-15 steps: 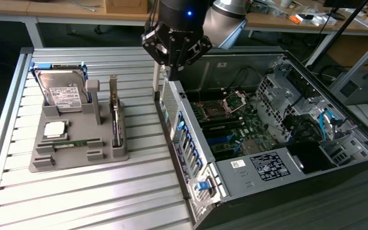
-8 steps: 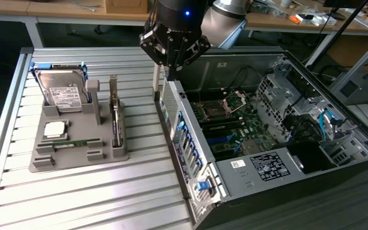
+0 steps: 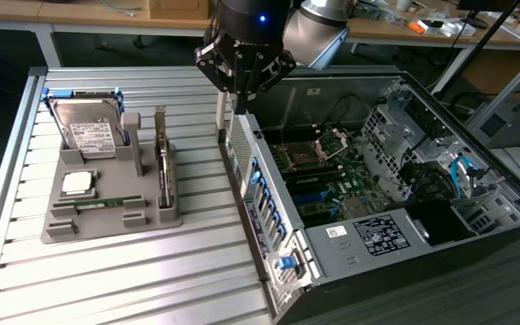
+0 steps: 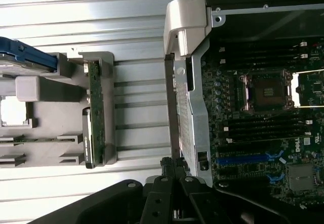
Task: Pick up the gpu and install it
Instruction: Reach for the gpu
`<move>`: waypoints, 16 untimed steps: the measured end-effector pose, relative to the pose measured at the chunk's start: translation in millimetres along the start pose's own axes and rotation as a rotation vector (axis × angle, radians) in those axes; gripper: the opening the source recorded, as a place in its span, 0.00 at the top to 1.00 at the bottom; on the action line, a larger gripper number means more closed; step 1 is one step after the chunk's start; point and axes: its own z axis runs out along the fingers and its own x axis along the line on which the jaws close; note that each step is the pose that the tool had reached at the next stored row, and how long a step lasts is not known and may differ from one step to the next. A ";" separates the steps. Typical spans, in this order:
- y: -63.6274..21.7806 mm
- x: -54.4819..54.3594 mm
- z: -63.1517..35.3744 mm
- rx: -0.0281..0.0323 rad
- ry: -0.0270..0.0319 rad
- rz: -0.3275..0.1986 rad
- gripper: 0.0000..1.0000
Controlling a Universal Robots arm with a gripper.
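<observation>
The gpu [image 3: 162, 162] is a thin dark card standing on its edge in a slot of the grey holder tray [image 3: 152, 220] on the table; in the wrist view the gpu [image 4: 96, 110] shows its green edge. My gripper [image 3: 241, 101] hangs shut and holds nothing, above the rear wall of the open computer case [image 3: 265, 203], to the exterior view's right of the gpu and apart from it. In the wrist view the gripper [image 4: 174, 164] sits over the case's metal rear edge [image 4: 195, 107].
The tray also holds a silver hard drive [image 3: 89, 128] in a blue bracket, a processor chip [image 3: 78, 181] and a green memory stick [image 3: 97, 202]. The motherboard [image 3: 332, 176] lies exposed inside the case. Slatted metal table [image 3: 133, 277] all around; desks stand behind.
</observation>
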 end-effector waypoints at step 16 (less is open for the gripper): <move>-0.6 7.7 -0.2 0.0000 0.0000 0.000 0.89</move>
